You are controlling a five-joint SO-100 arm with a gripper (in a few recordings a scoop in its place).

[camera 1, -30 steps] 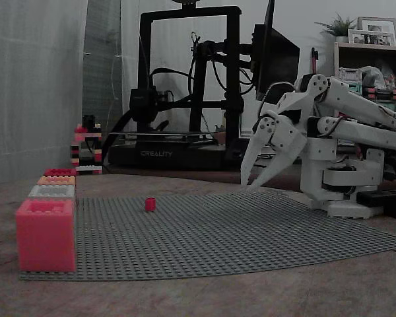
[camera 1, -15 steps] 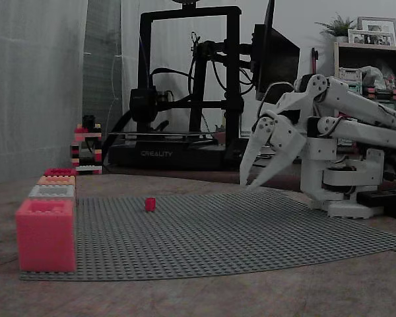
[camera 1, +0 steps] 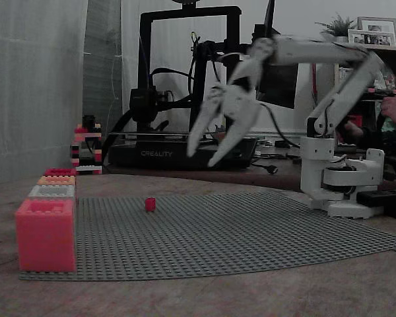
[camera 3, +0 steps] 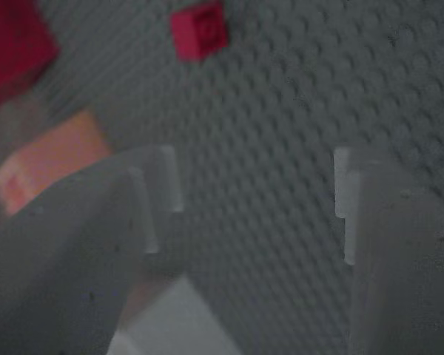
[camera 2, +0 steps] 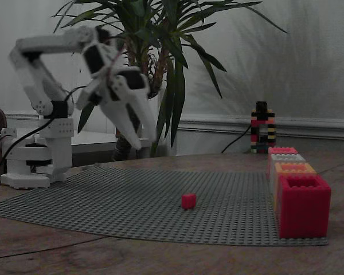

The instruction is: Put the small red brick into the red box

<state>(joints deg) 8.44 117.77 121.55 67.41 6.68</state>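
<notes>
Gripper (camera 1: 201,152) raised, fingers spread, holding nothing.
Small red brick (camera 2: 188,200) sits on the grey baseplate (camera 2: 132,200), well apart from the red box (camera 2: 303,206) at its edge.

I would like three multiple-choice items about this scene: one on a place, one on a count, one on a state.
1. Where is the small red brick?
A. on the grey baseplate
B. inside the red box
C. between the fingers

2. How many boxes stand in the row along the baseplate's edge?
A. two
B. four
C. six

3. How is the gripper?
A. shut on the brick
B. open and empty
C. resting on the plate

Answers:
1 A, the brick lies alone on the studs.
2 B, the red box, one orange, one grey and one more red show in both fixed views.
3 B, the fingers are spread in the air above the plate.
</notes>
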